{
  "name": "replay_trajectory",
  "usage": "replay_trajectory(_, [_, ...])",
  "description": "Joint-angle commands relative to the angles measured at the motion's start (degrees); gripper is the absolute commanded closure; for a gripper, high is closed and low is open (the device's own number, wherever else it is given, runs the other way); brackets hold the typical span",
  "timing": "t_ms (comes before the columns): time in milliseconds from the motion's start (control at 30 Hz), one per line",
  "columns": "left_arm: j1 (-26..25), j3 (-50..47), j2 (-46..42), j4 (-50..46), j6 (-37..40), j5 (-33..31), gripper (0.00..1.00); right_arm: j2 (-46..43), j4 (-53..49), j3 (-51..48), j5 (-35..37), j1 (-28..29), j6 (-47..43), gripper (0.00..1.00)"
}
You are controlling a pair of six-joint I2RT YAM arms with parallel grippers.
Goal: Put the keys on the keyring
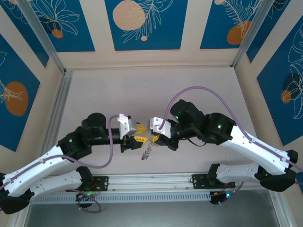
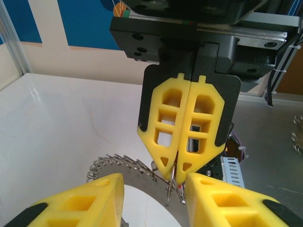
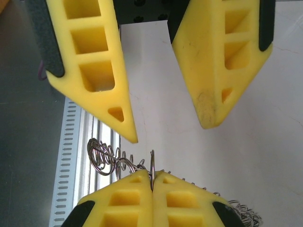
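From the top camera I see both arms meeting just to the 6 o'clock side of the centre of the bench (image 1: 142, 90). The left gripper (image 1: 138, 134) reaches in from 9 o'clock and the right gripper (image 1: 155, 137) from 3 o'clock, their tips close together.

My right gripper is closed tight, its two yellow fingers pressed together with the keyring (image 3: 152, 163) pinched edge-on between their tips. In the right wrist view the thin wire stands up out of the seam.

The keys (image 3: 108, 158) fan off the ring on either side of that pinch, at about 9 and 4 o'clock of it in that view. From the top they hang as a small bunch at 6 o'clock of the two grippers.

My left gripper stands moderately apart with nothing between its fingers, its tips facing the ring just short of it. Whether a finger touches the keys I cannot tell.
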Motion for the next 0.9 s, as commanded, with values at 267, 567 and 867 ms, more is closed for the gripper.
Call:
replay_trajectory(267, [-0.5,-0.5,0.8,3.0,-1.5,3.1,0.73,0.0,2.5,3.3,-2.1,0.4,-0.6,1.0])
replay_trajectory(567, [-0.5,-0.6,1.6,2.6,-1.5,2.9,0.73,0.6,2.6,3.9,-1.6,0.4,-1.0,1.0])
replay_trajectory(867, [-0.5,0.0,2.1,1.3,-0.3,2.2,0.93,0.0,3.5,3.3,-1.8,0.3,-0.7,1.0])
